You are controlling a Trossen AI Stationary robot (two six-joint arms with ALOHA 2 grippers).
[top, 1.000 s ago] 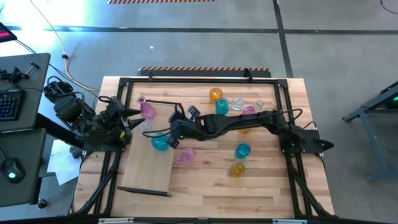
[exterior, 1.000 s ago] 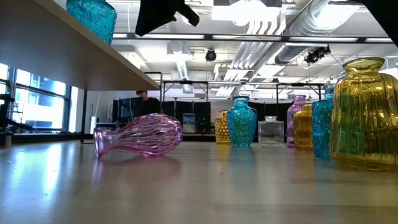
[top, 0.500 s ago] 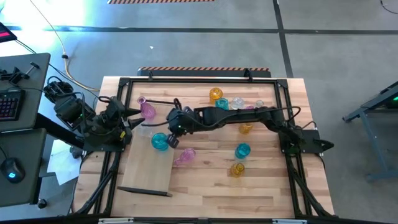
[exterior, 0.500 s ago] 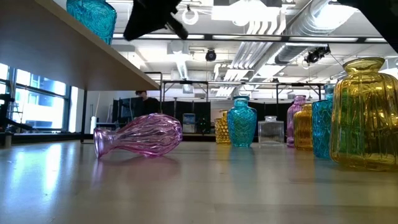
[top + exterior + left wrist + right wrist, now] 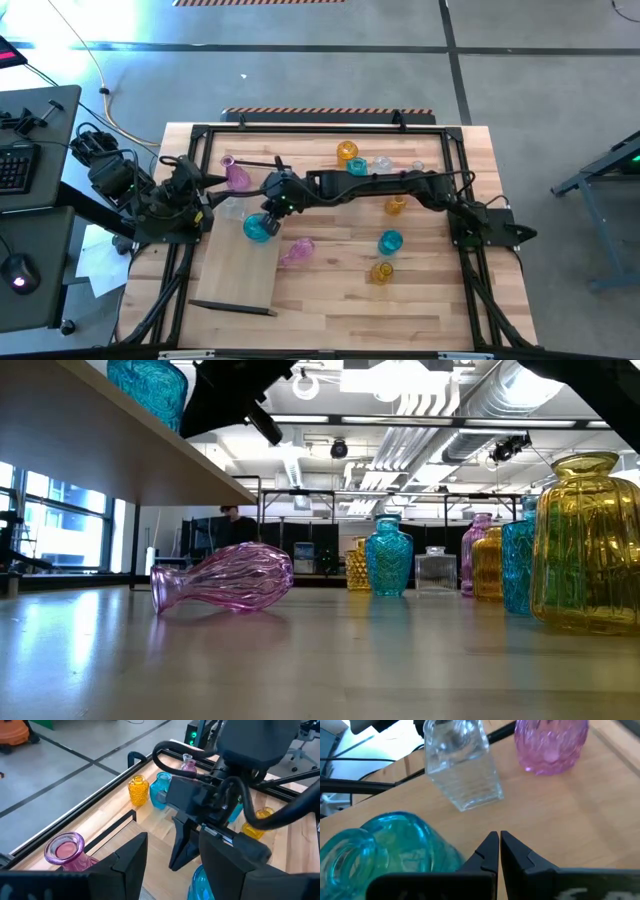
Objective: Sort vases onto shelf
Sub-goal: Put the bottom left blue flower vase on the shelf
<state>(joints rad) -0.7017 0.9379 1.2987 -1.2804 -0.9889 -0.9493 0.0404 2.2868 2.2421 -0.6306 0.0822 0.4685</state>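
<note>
1. I see my right tool (image 5: 499,851) pinched shut on nothing, hanging above the shelf (image 5: 240,270), close by the teal vase (image 5: 258,228).
2. On the shelf are that teal vase, a clear bottle (image 5: 461,765) and a pink vase (image 5: 551,745) (the teal one on its side, the others upright).
3. My left tool (image 5: 170,865) waits at the shelf's far end, fingers partly open, empty.
4. Beside the shelf on the counter (image 5: 420,300), another pink vase (image 5: 225,578) lies on its side.

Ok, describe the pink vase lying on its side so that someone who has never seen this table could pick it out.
Start at the light-wood shelf on the table's left half. Just off its right edge, below the round teal vase, lies the pink vase. It is ribbed, translucent pink, and the only pink vase tipped over; the other pink ones seen stand upright.
</note>
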